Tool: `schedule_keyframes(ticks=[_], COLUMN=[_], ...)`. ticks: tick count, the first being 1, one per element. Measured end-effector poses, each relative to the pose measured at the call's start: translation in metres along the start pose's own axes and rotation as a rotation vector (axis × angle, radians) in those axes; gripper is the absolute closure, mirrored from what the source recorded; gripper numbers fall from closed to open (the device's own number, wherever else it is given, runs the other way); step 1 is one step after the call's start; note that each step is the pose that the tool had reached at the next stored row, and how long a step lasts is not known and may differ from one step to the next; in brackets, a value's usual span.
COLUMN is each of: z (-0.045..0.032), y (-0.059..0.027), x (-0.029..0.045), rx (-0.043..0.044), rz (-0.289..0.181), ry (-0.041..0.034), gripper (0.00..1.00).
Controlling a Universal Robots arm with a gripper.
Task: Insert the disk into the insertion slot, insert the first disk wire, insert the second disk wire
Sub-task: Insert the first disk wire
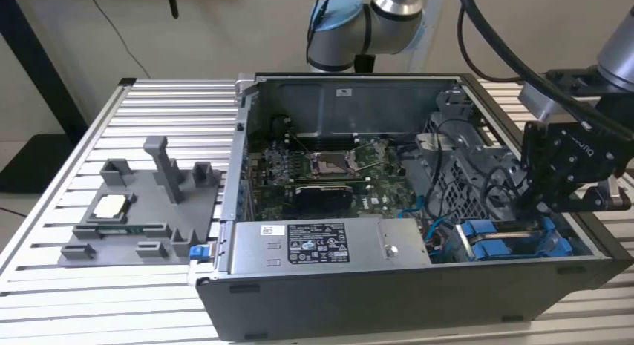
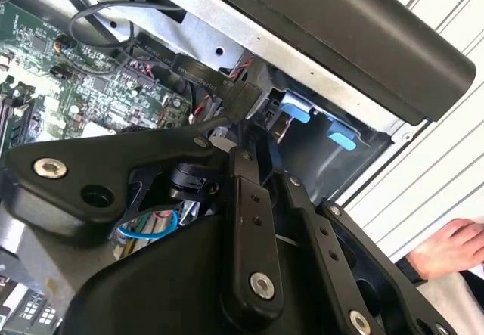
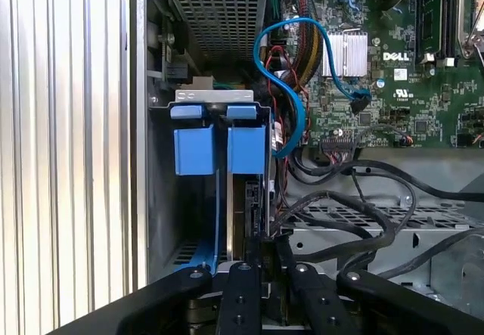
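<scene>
The disk [image 3: 255, 206] stands on edge in the insertion slot [image 3: 162, 199]. It appears as a thin dark slab whose long axis runs straight away from the fingertips toward the bay's blue tabs [image 3: 248, 147]. Its near end lies at the fingers [image 3: 239, 278] of the gripper [image 3: 265, 246], which are drawn narrow and pinch a black cable's plug at that end. A second, unfilled bay space lies just beside the fingers, on the side toward the case wall. On the other side of the fingers, a blue cable [image 3: 295, 108] loops near the disk, with black cables [image 3: 355, 199] beyond it. The slot sits in a corner of the open computer case [image 1: 396, 300], which also holds the motherboard [image 1: 317, 171] and a grey power-supply box [image 1: 327, 245].
</scene>
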State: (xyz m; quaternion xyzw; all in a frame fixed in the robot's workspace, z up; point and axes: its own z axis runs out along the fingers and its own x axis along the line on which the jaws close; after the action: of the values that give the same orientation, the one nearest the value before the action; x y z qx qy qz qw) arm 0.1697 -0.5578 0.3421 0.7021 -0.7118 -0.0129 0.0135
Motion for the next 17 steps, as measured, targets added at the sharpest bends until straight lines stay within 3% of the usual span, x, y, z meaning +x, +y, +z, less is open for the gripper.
schedule_keyframes(ticks=[17], z=[0.0049], y=[-0.0003], x=[0.0022], rx=[0.0], rz=[0.0], ry=[0.0021], gripper=[0.81])
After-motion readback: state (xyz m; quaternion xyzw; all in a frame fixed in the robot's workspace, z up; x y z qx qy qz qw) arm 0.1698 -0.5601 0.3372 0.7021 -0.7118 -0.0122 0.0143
